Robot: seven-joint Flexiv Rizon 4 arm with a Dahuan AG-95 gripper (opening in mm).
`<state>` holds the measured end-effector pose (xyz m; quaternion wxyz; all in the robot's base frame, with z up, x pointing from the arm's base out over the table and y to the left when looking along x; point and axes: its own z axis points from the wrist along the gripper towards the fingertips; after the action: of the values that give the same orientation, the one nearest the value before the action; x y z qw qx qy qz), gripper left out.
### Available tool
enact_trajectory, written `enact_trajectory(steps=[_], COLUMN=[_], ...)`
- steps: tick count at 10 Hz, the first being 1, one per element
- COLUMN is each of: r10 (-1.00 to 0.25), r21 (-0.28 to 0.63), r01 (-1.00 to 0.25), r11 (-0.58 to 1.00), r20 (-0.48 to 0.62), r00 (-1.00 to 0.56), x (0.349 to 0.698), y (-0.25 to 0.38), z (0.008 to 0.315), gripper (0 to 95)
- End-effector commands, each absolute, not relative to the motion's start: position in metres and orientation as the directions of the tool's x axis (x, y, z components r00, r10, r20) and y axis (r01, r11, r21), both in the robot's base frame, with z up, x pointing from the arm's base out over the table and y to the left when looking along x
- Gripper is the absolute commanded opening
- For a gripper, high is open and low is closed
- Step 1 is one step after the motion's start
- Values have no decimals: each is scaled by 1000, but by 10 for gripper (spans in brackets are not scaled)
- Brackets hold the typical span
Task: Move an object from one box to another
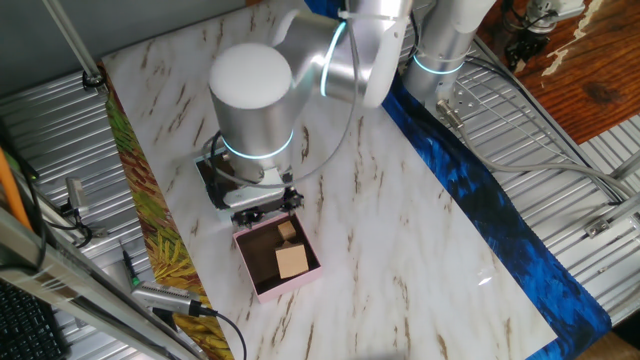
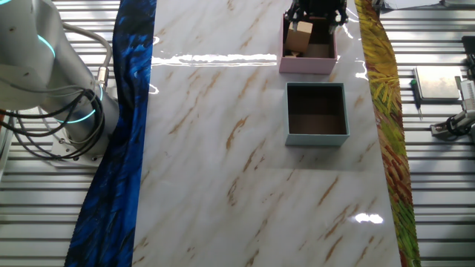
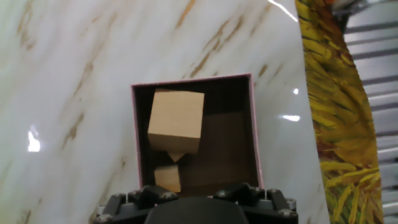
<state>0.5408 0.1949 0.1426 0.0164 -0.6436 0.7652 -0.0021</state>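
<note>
The pink-walled box (image 1: 262, 285) holds three wooden blocks: a large cube (image 1: 292, 261), a small one (image 1: 288, 232) and a pointed one partly under the large cube. The hand view shows the box (image 3: 255, 130) from above, with the large cube (image 3: 177, 121), the small block (image 3: 168, 178) and the pointed one inside. My gripper (image 1: 268, 207) hovers just above the box's edge by the small block, jaws spread apart and holding nothing. It also shows in the other fixed view (image 2: 318, 11). The light-blue-walled box (image 2: 318, 136) stands empty beside the pink box (image 2: 308, 64). In one fixed view my arm hides it.
A blue patterned strip (image 2: 122, 141) runs along one table edge and a yellow-green strip (image 2: 382, 111) along the other. The robot base (image 2: 70, 111) stands beyond the blue strip. Tools lie on the ribbed metal (image 2: 445, 96) past the yellow-green strip.
</note>
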Motion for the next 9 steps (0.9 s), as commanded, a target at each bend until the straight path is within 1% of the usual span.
enact_trajectory(steps=[1, 4, 5, 6, 8, 9], r10=[-986, -999, -1000, -1000, -999, -996], r21=[-14, -19, -21, -20, -21, -19], r01=[-986, -999, -1000, -1000, -999, -996], r11=[166, 43, 13, 9, 40, 85], r20=[-16, -16, -5, -5, -16, -31], r00=[-166, -42, -13, -9, -39, -84], x=[545, 556, 550, 544, 542, 542], y=[164, 81, 53, 42, 42, 42], z=[142, 136, 137, 136, 136, 136], gripper=[760, 760, 760, 760, 760, 760])
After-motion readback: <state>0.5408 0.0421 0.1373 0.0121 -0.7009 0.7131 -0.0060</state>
